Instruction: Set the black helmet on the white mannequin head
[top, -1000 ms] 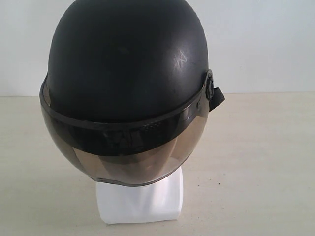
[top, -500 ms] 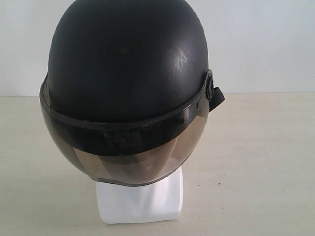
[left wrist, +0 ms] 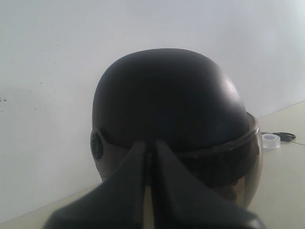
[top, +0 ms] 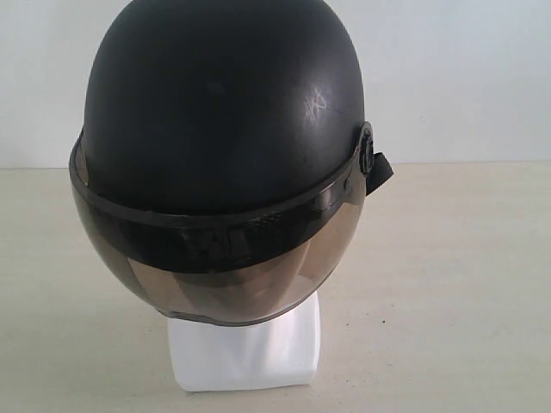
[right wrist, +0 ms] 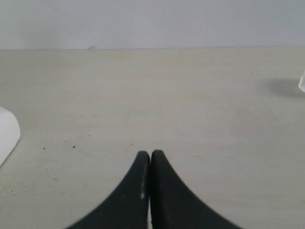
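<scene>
Sitting over the white mannequin head, the black helmet hides all but the neck base. Your left gripper and right gripper are both pressed together, empty. Driving the left one forward could nudge the shell and topple the head.

One helmet, one mannequin head — one tape roll

Your left gripper, jaws pressed together and empty, faces the black helmet; a tape roll sits past its visor.
</scene>
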Robot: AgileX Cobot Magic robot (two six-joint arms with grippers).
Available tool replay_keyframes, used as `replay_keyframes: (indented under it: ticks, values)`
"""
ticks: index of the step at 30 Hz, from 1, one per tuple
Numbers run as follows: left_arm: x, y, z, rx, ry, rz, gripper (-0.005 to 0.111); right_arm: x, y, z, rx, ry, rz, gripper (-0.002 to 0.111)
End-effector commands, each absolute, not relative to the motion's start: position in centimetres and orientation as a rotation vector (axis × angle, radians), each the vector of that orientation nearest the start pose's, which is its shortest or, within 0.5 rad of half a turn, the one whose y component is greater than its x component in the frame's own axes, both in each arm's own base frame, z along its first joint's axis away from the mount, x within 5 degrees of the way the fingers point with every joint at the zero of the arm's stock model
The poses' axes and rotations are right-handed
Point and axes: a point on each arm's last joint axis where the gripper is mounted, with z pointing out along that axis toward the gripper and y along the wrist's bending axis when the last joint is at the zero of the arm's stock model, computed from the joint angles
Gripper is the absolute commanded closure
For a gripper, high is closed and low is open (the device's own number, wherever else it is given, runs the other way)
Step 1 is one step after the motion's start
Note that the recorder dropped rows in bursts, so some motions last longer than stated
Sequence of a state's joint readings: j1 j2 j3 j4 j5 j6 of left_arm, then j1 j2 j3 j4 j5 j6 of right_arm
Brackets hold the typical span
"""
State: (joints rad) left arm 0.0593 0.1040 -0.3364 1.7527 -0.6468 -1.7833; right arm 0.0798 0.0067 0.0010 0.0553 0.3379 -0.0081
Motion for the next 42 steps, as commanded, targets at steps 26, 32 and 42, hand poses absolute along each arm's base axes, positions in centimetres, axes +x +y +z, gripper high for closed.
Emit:
replay_keyframes:
  ticks: [26, 32, 42]
  values:
    - [2.7, -5.3, 30.3, 0.507, 1.335, -0.406, 0.102, 5.3, 0.6, 18.2, -0.038, 1.825, 0.101, 0.108]
    - [2.7, -5.3, 30.3, 0.504, 1.337, -0.409, 0.102, 5.3, 0.6, 18.2, -0.038, 1.825, 0.101, 0.108]
    - [1.0, -6.4, 31.7, 0.324, 1.294, -1.052, 0.102, 5.3, 0.6, 18.2, -0.038, 1.825, 0.101, 0.108]
